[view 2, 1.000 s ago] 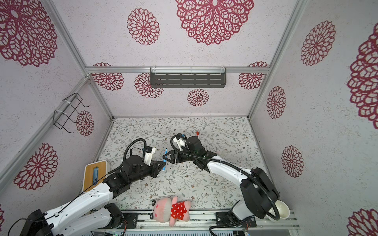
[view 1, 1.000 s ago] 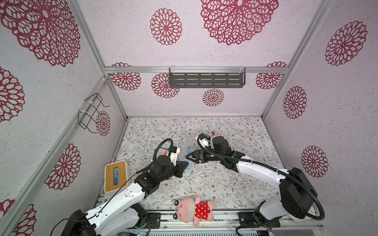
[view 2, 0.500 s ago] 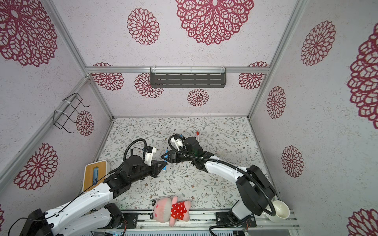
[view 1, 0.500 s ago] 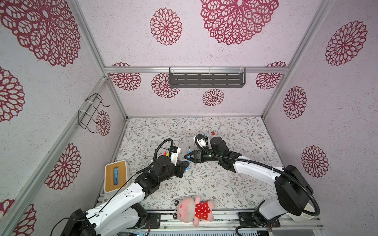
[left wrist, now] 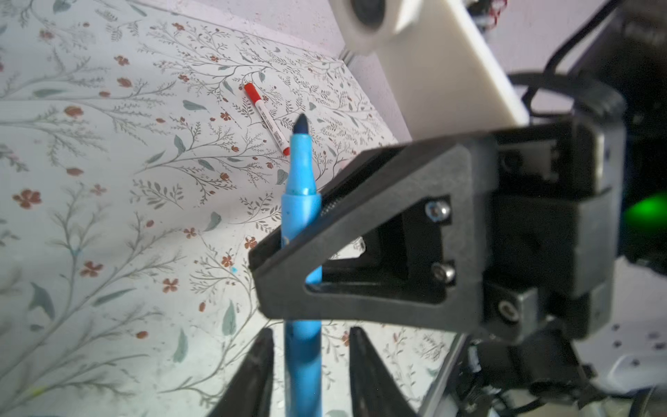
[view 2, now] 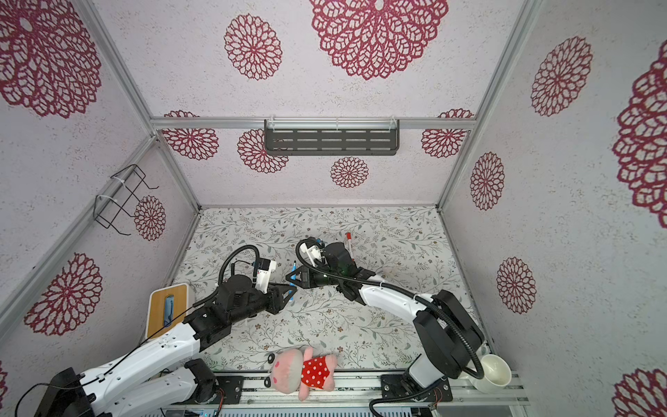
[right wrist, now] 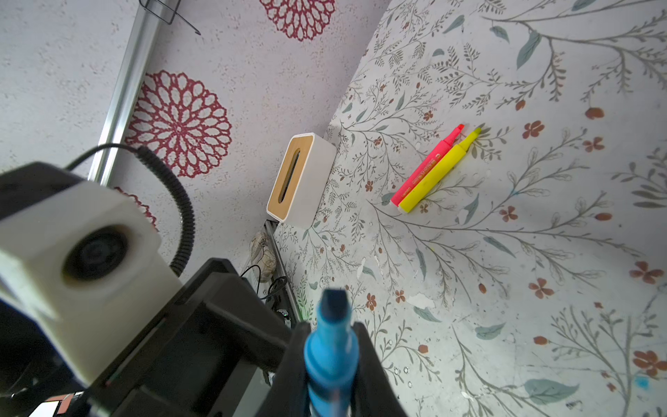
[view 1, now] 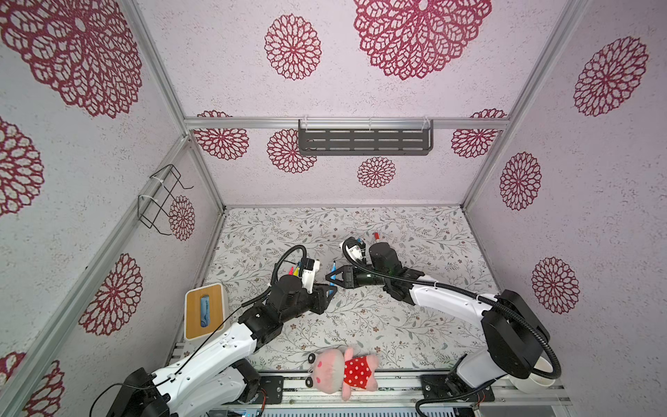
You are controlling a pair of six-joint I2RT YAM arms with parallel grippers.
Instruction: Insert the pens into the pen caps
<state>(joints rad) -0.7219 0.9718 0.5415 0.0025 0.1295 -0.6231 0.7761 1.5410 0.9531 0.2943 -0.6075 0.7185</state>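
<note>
Flanking the blue pen (left wrist: 301,216) without touching it, the left gripper (left wrist: 311,334) stands with jaws parted; drawing back crooked could clip the barrel and tilt it. Just beyond, the right gripper (right wrist: 330,325) is clenched on that pen below its bare tip, carrying it alone above the table (right wrist: 505,289); so slim a round barrel may swivel in the pinch. Farther left, the pink pen (right wrist: 426,166) and yellow pen (right wrist: 438,172) lie touching; farthest, the white-barrelled pen (left wrist: 267,117). No loose cap shows, so mating cannot be judged.
</note>
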